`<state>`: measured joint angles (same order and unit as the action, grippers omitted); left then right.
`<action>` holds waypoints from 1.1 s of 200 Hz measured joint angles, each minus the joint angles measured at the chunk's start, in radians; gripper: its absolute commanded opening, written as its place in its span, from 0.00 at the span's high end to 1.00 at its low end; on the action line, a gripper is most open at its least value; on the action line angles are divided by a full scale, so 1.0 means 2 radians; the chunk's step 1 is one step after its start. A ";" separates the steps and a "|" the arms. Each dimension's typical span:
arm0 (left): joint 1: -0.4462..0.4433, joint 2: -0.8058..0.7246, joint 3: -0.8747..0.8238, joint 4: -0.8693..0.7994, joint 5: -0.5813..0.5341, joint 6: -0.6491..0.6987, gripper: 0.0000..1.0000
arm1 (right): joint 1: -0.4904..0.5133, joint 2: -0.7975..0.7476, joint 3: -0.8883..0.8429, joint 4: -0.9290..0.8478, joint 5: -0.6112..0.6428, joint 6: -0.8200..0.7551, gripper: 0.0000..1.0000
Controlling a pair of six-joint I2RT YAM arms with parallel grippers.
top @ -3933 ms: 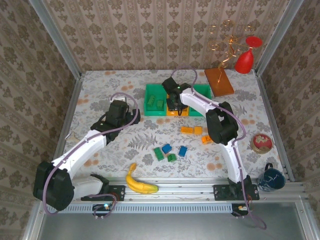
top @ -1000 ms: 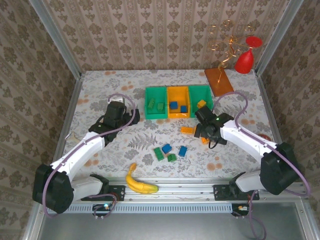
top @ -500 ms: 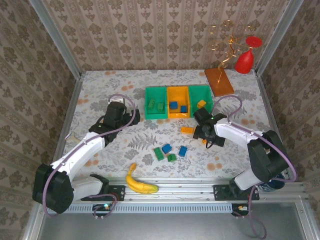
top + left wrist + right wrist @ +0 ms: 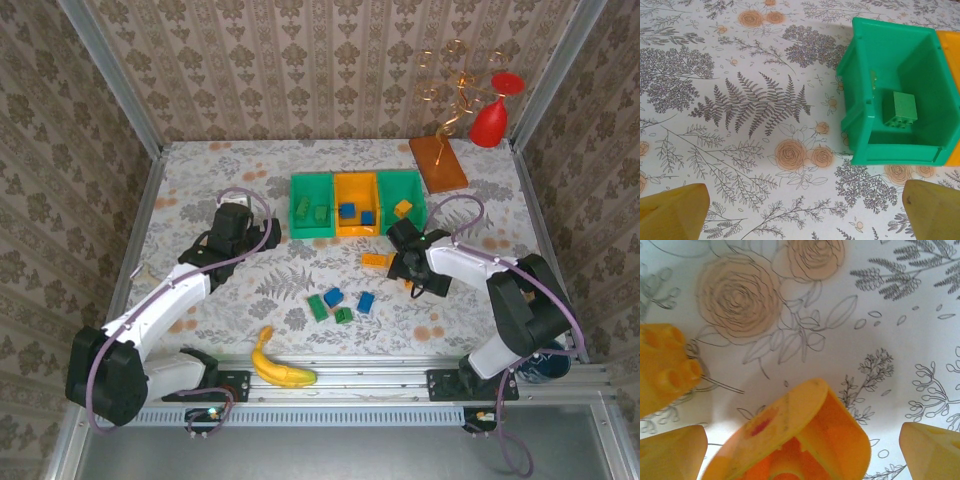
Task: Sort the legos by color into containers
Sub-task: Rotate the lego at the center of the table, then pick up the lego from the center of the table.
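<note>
The right gripper (image 4: pixel 800 455) stands spread wide just above the floral worktop (image 4: pixel 920 315). Its yellow fingertips (image 4: pixel 672 455) flank a small orange plastic lego brick (image 4: pixel 790 440), and a second orange brick (image 4: pixel 662 367) lies just beside. The left gripper (image 4: pixel 802 212), likewise spread and empty, hovers near the left green plastic bin (image 4: pixel 860 105), which holds a green brick (image 4: pixel 898 109). The bin row (image 4: pixel 340 190) sits toward the worktop's far edge; loose blue and green bricks (image 4: pixel 333 297) lie mid-worktop.

High rear overview; two downward close-ups.
</note>
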<state>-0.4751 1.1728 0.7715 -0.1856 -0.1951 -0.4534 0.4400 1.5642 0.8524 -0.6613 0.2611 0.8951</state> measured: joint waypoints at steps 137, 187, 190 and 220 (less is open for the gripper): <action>0.000 0.005 0.000 0.004 0.008 0.000 0.00 | -0.002 -0.040 -0.039 -0.023 -0.004 0.004 0.04; 0.000 0.011 0.000 0.008 0.009 0.000 0.00 | -0.002 -0.043 -0.040 -0.022 -0.016 0.012 0.07; 0.000 0.012 0.000 0.008 0.009 0.000 0.00 | -0.002 -0.043 -0.040 -0.022 -0.017 0.013 0.07; 0.000 0.014 0.000 0.008 0.010 0.000 0.00 | -0.002 -0.043 -0.040 -0.014 -0.019 0.013 0.10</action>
<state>-0.4751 1.2007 0.7715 -0.1703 -0.1749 -0.4538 0.4362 1.4784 0.7719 -0.6888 0.2234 0.9203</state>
